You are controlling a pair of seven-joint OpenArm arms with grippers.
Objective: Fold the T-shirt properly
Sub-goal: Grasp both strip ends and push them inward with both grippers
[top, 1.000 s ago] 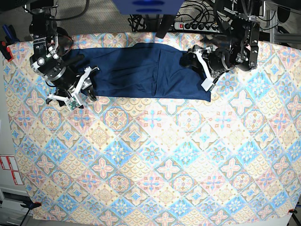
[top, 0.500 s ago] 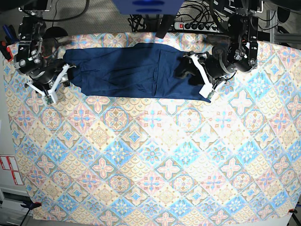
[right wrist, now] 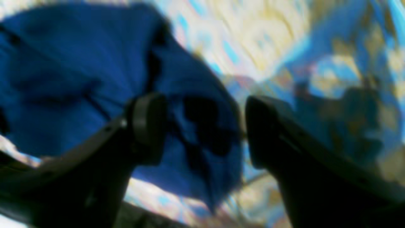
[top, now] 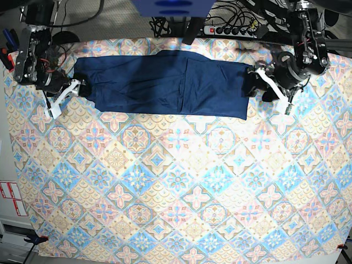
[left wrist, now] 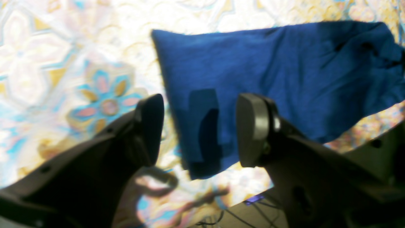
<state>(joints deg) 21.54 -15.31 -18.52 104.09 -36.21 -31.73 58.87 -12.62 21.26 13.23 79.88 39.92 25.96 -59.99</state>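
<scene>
The dark blue T-shirt (top: 165, 82) lies as a long flat band across the far part of the table. In the base view my left gripper (top: 259, 88) hovers just past the shirt's right edge. The left wrist view shows it (left wrist: 199, 129) open above a corner of the shirt (left wrist: 269, 72), with nothing between the fingers. My right gripper (top: 65, 96) is at the shirt's left end. The blurred right wrist view shows it (right wrist: 205, 129) open over the fabric (right wrist: 69, 79), holding nothing.
A pastel diamond-patterned cloth (top: 181, 187) covers the whole table. A power strip (top: 228, 30) and cables lie behind the far edge, beside a blue block (top: 171, 6). Red-and-white labels (top: 11, 198) sit off the table's left side.
The left gripper drew back to the right, off the shirt's right end. The right gripper came down at the shirt's left corner and opened wider. The shirt now lies flat and free.
</scene>
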